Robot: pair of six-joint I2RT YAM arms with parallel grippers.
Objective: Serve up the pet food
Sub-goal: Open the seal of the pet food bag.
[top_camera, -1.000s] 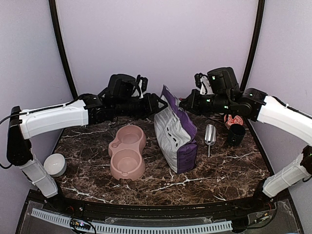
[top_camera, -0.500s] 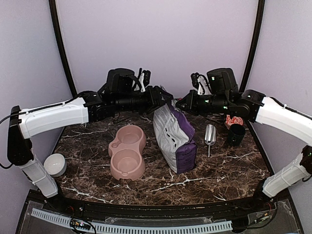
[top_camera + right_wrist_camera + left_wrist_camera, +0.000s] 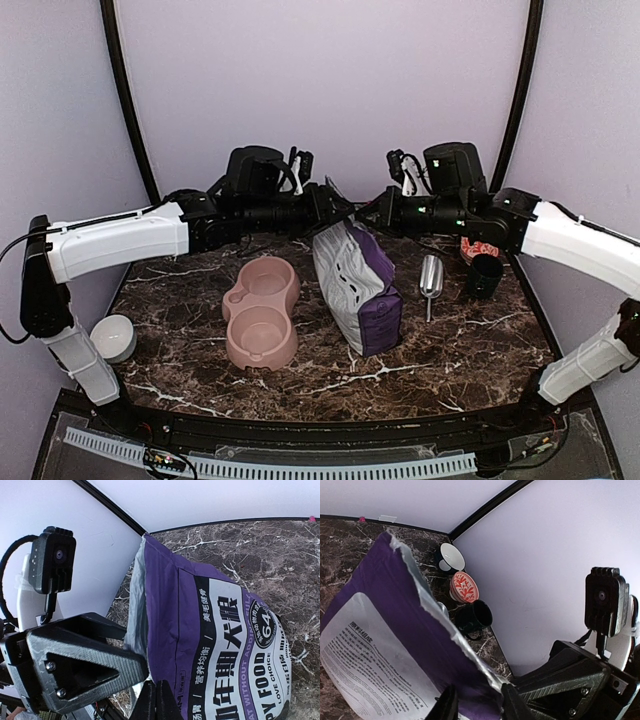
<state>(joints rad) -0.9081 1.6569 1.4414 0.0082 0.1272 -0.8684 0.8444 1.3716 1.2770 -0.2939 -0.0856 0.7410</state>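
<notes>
the purple-and-white bag (image 3: 360, 285) stands upright on the marble counter (image 3: 450, 350); the left jaws reach the bag's top from its left and are still closing around the torn, silver-lined edge, which lies in the gap between the two fingers (image 3: 448, 707); the right jaws reach in from the bag's right, pressed together on its purple upper wall just below the rim; the pet food is out of sight, the bag's inside hidden in every view; a pink double bowl (image 3: 262, 312) lies just left of the bag; a metal scoop (image 3: 431, 277) lies just right of the bag, a black mug (image 3: 484, 276) beyond it; a white bowl (image 3: 113, 337) sits well off to the bag's left
</notes>
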